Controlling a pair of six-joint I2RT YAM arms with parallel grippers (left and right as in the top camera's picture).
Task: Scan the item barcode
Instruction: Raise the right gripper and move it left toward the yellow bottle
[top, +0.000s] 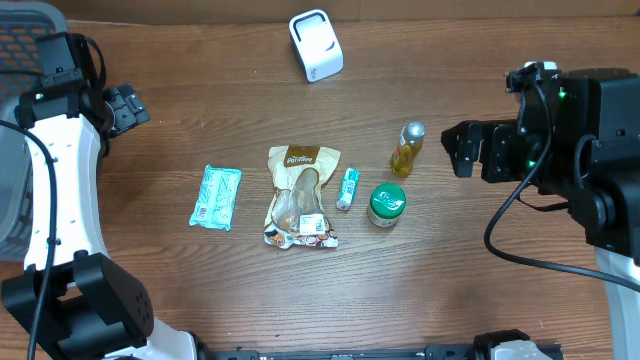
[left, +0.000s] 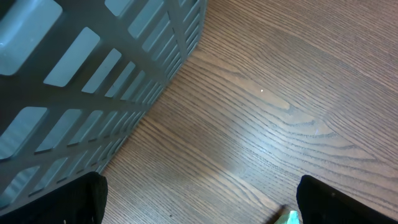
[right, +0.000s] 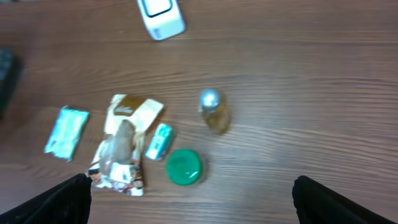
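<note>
Plastic snack pouch (top: 302, 195) | probably light, floppy, slippery | you pinch its top edge | barcode face unclear | left gripper (top: 125, 105), right gripper (top: 466, 148): both agape, empty

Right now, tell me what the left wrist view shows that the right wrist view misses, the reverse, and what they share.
Left wrist only: the grey slatted basket, upper left. Right wrist only: the white scanner, snack bag, small tube, green-lidded jar and yellow bottle. Shared: the wooden table. The teal sliver at the left wrist view's bottom edge may be the teal packet the right wrist sees; I cannot tell.
</note>
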